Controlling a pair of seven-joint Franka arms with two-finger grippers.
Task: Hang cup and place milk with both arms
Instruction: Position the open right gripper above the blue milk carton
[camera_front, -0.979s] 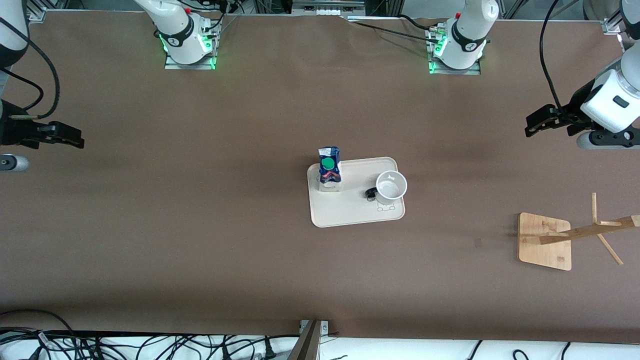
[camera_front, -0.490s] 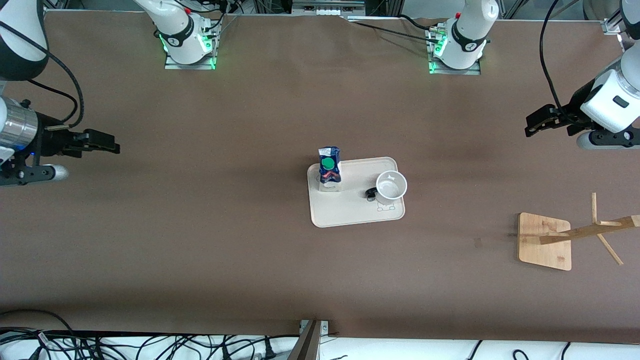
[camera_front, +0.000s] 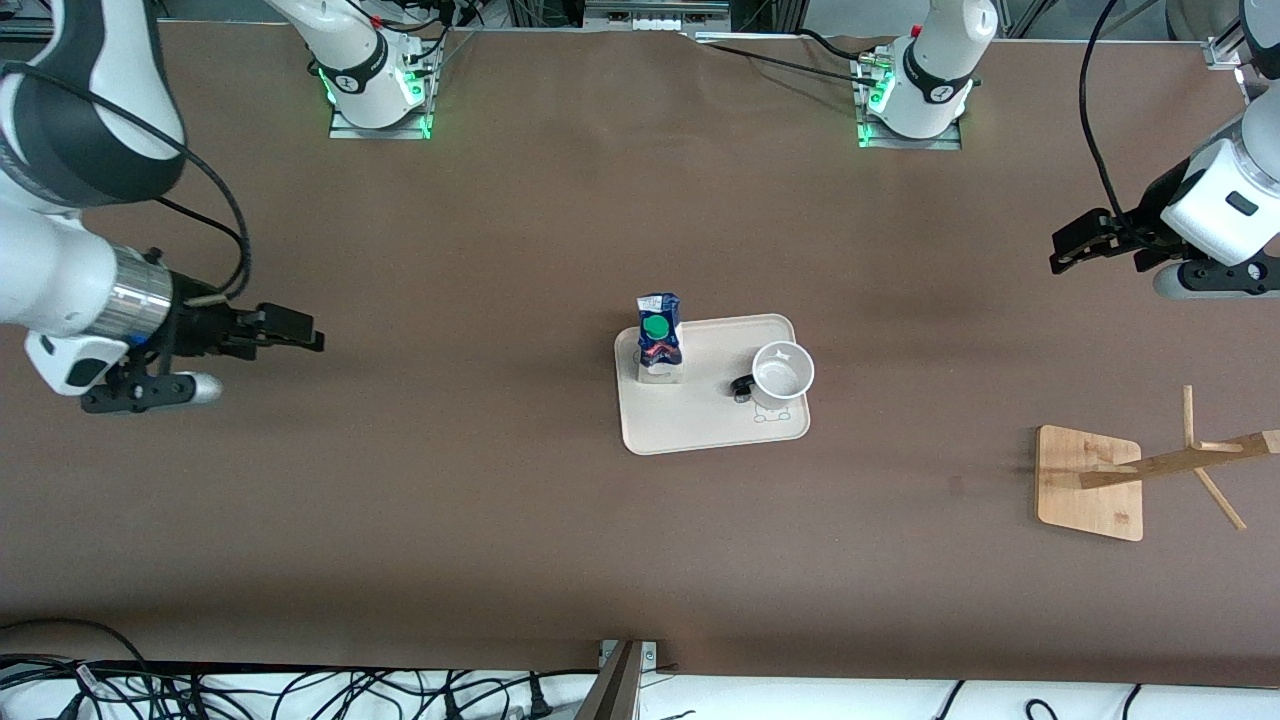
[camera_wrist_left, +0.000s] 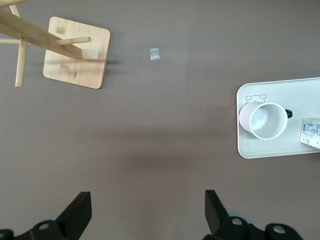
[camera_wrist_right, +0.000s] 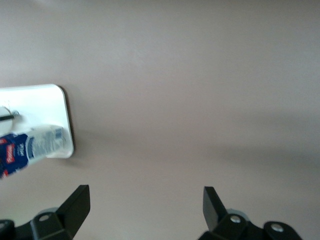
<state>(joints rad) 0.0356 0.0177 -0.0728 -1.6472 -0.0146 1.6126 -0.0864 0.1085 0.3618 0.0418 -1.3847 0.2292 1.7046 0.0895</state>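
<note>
Surface: brown mat table (camera_front: 480, 520), plain, one small pale mark on it near the wooden rack. Both arm bases are bolted along the edge farthest from the front camera, green lights on. Cables run loose off the table's near edge, with a metal bracket at mid-edge.

Cream tray (camera_front: 700, 425) sits mid-table. The milk (camera_front: 659, 338) stands upright on the tray's corner toward the right arm's end, green cap up. The cup (camera_front: 782, 372) stands upright, mouth up, on the tray's other end, handle pointing toward the milk; the two are apart. The smiley isn't readable from above, only a faint drawing on the tray beside the cup.

Wooden rack (camera_front: 1150, 470), square base with pegs, stands toward the left arm's end, nearer the front camera than the tray and well apart from it.

Left gripper (camera_front: 1065, 250): over bare mat at its own end of the table, fingers spread wide, nothing in them. Waiting.

Right gripper (camera_front: 300, 335): over bare mat between its end and the tray, fingers wide apart, empty. Its wrist view is blurred but shows the tray corner and the milk (camera_wrist_right: 30, 147).

Versus a second ago: the right arm has swung in from the table's edge toward the tray. Left arm, tray, milk, cup and rack unchanged.
</note>
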